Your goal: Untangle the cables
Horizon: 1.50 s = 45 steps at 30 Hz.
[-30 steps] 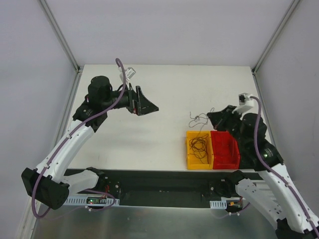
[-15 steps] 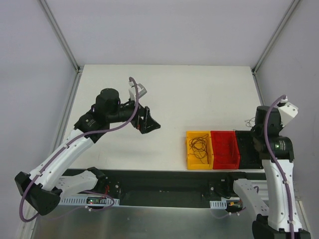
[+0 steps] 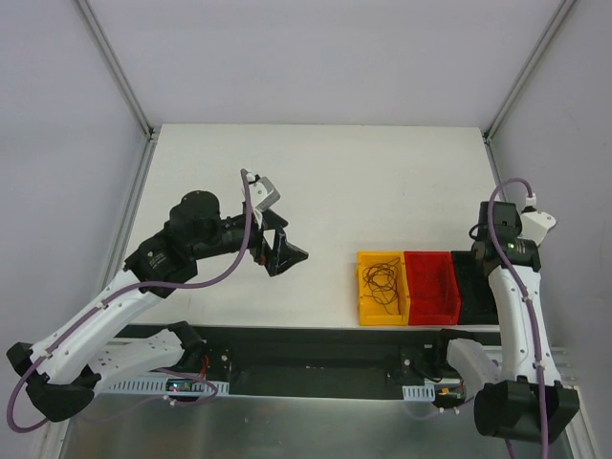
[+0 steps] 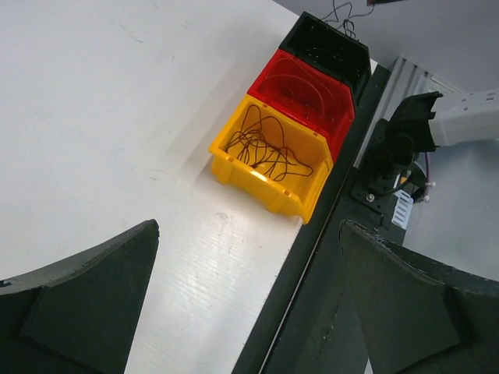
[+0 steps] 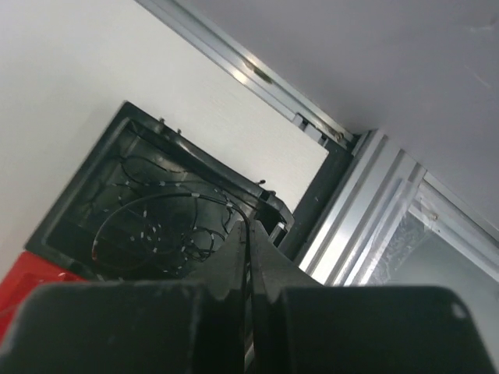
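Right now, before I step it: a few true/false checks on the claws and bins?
1. Three bins sit side by side at the table's near edge, with the red bin in the middle. True.
2. The left claw is open and holds nothing. True.
3. The yellow bin is empty. False: a dark tangle of cables lies in it.
4. The right claw is open above the red bin. False: it is shut on a cable above the black bin.
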Each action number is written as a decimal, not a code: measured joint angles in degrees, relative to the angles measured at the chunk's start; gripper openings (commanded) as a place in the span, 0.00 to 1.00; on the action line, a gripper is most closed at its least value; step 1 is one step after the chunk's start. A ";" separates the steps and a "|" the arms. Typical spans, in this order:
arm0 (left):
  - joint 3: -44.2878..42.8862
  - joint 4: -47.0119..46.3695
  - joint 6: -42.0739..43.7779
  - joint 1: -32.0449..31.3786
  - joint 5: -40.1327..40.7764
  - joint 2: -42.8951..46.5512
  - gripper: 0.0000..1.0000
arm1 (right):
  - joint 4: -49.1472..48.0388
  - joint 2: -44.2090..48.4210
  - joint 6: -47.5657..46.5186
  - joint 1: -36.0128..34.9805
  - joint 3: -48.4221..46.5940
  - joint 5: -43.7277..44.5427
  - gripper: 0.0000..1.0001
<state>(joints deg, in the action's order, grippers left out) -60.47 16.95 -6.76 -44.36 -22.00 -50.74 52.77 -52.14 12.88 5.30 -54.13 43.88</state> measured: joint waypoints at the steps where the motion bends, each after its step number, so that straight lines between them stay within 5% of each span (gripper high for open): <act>1: 0.00 0.11 0.11 -0.33 0.50 0.13 0.99 | -0.04 -1.07 0.57 0.15 1.22 -0.04 0.01; 5: 0.00 0.57 0.28 -0.72 2.49 0.79 0.99 | -1.33 -5.38 2.32 0.57 5.29 -1.07 0.05; 13: 0.00 1.01 0.39 -0.72 4.22 1.40 0.99 | -2.69 -11.74 2.93 1.38 6.01 -6.49 0.42; 20: 0.00 1.07 0.48 -0.72 5.22 1.27 0.99 | 0.20 -3.65 1.09 1.38 4.17 -12.90 0.62; 23: 0.00 1.51 0.70 -0.72 6.62 1.14 0.99 | 0.55 1.66 -2.12 1.42 1.38 -19.78 0.82; 30: 5.05 -2.01 0.74 0.57 11.08 4.20 0.99 | -13.84 17.97 -7.50 -4.57 2.67 -45.77 0.88; 35: 15.74 -10.99 2.01 1.33 16.33 13.79 0.99 | -24.55 20.31 -7.87 -5.90 7.87 -58.90 0.92; 40: 25.77 -22.49 5.60 1.33 21.03 24.74 0.99 | -28.52 24.13 -8.00 -6.69 14.14 -64.28 0.99; 45: 27.96 -29.92 9.20 1.33 22.32 30.08 0.99 | -31.82 33.27 -7.65 -6.69 16.76 -67.01 0.96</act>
<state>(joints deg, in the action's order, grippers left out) -32.51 -12.97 2.44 -43.03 0.32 -20.67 20.95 -18.87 5.23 -1.39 -37.36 -23.14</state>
